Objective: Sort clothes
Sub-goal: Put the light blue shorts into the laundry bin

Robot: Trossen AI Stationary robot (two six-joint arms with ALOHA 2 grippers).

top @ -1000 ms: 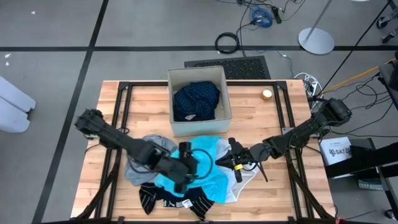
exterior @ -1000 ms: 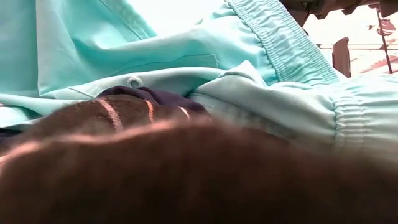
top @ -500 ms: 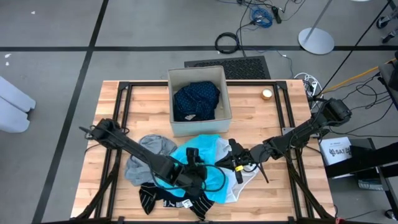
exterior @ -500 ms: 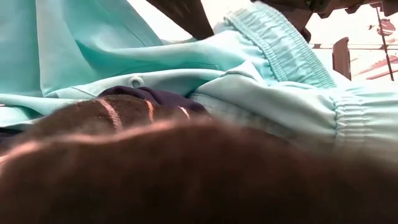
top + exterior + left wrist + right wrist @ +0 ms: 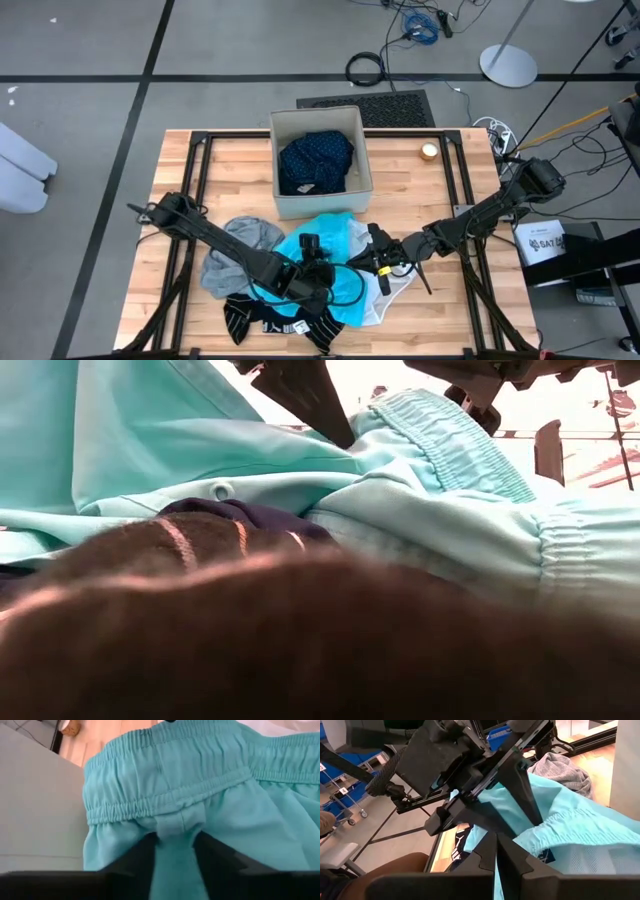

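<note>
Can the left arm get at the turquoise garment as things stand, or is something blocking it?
Probably yes. The left gripper is already down on the turquoise garment, a fold of the fabric below its waistband between its fingers. The right gripper sits beside it, shut, not blocking.

The wooden table (image 5: 240, 165) has a pale plank top on a black metal frame. Around it lies a grey floor (image 5: 220, 40) marked with dark lines. Behind the table a black mat (image 5: 368, 103) lies flat, beside coiled cables (image 5: 366, 68) and a round white stand base (image 5: 508, 66). Blue storage bins (image 5: 342, 772) stand farther off in the room.
</note>
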